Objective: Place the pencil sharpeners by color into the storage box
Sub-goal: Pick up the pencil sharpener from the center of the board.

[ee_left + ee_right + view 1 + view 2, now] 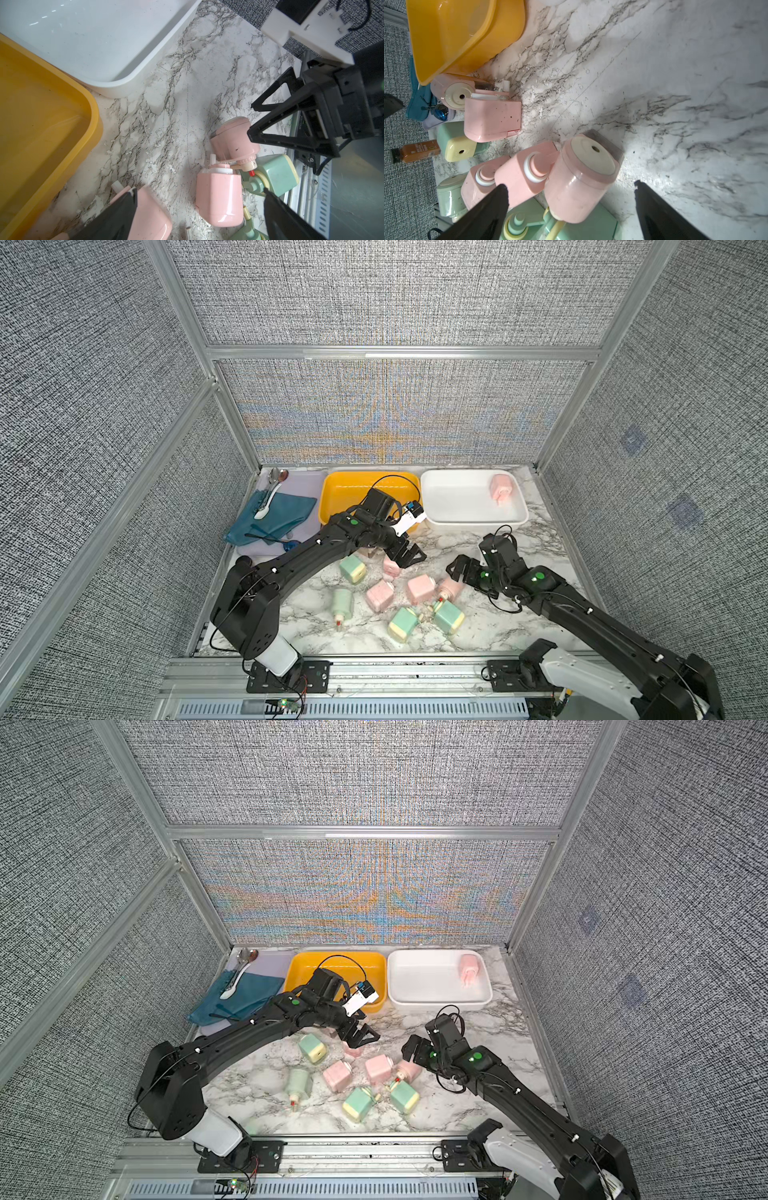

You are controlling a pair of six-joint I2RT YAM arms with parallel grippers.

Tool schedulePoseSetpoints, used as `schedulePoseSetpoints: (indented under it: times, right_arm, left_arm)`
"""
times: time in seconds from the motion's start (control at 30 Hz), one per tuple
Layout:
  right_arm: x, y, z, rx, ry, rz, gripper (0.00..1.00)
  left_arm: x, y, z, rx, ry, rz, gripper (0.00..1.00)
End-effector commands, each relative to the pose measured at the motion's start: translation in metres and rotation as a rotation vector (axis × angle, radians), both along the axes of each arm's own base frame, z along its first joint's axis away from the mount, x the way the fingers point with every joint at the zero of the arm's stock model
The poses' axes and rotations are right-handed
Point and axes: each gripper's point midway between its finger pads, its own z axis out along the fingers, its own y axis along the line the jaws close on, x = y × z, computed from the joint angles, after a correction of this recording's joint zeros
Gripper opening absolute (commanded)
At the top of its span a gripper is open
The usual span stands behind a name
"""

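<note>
Probably light, hard, slick plastic, so pinch pink sharpener [579,180] across mid-body. Splayed wide, holding nothing: left gripper [409,561], right gripper [456,570].

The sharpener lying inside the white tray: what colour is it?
The sharpener in the white tray is pastel pink, best seen in a top view.

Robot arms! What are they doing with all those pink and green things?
They are sorting pencil sharpeners by color into tubs. One pink sharpener lies in the white tub; nothing shows in the yellow tub yet. The rest lie in a heap on the table. Both grippers are open and hold nothing: the left gripper hovers over the heap's far edge, the right gripper beside its right end.
</note>
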Motion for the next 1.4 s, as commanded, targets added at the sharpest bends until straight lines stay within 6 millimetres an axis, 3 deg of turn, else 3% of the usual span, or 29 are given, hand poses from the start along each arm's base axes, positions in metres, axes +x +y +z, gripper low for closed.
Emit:
schedulePoseSetpoints:
  times: [0.0,0.1,0.27,0.5,0.93,1.37]
  right_arm:
    - [-0.006,-0.002,-0.005,0.022,0.049,-0.103,0.97]
    - [-0.01,0.0,-0.01,0.018,0.059,-0.121,0.96]
    - [-0.011,0.02,-0.016,0.097,0.081,-0.082,0.96]
    - [-0.008,0.024,-0.024,0.104,0.07,-0.079,0.94]
    - [0.019,0.031,-0.034,-0.117,0.03,0.087,0.89]
    - [0.008,0.004,-0.05,-0.355,0.086,0.153,0.8]
  left_arm:
    - [0.004,-0.002,-0.001,0.0,-0.022,-0.005,0.99]
    - [0.003,-0.002,-0.005,0.006,-0.013,-0.008,0.99]
    - [-0.003,-0.004,-0.004,-0.012,0.005,-0.041,0.99]
    - [-0.004,-0.002,-0.005,-0.01,-0.003,-0.041,0.99]
    - [-0.003,0.003,-0.016,0.028,0.007,-0.014,0.99]
    - [0.002,0.005,-0.023,0.053,0.006,0.003,0.99]
